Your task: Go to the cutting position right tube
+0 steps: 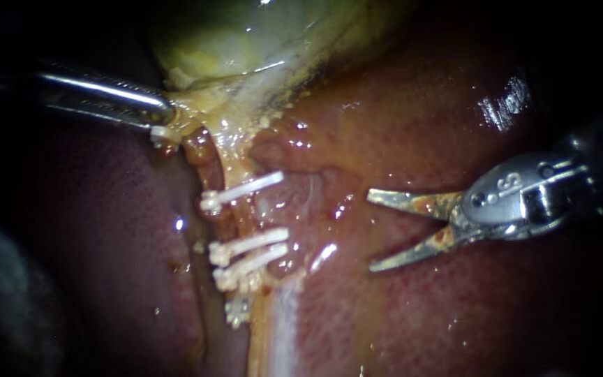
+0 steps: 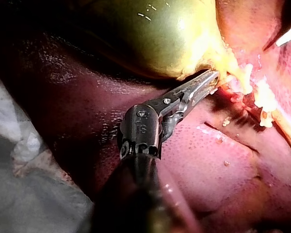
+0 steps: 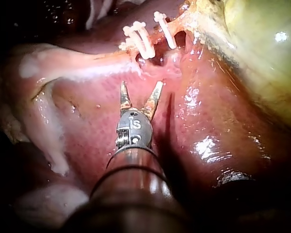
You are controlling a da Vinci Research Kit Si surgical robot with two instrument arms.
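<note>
Several white clips (image 1: 246, 187) (image 1: 249, 253) cross a yellowish tube (image 1: 240, 213) that runs down from the green-yellow gallbladder (image 1: 246, 35). My right instrument (image 1: 372, 232) comes in from the right with its two stained blades open. They hover over the liver, apart from the clips and to their right. In the right wrist view the open blades (image 3: 141, 85) point at the clips (image 3: 143, 41), a short way off. My left instrument (image 1: 160, 120) is shut on tissue at the gallbladder's neck (image 2: 218, 80). I cannot tell which tube is the right one.
Dark red, wet liver (image 1: 420, 314) lies under and around both instruments. A pale whitish strand (image 1: 284, 328) runs down below the clips. Grey-white cloth (image 2: 19, 160) lies beside the liver behind my left instrument.
</note>
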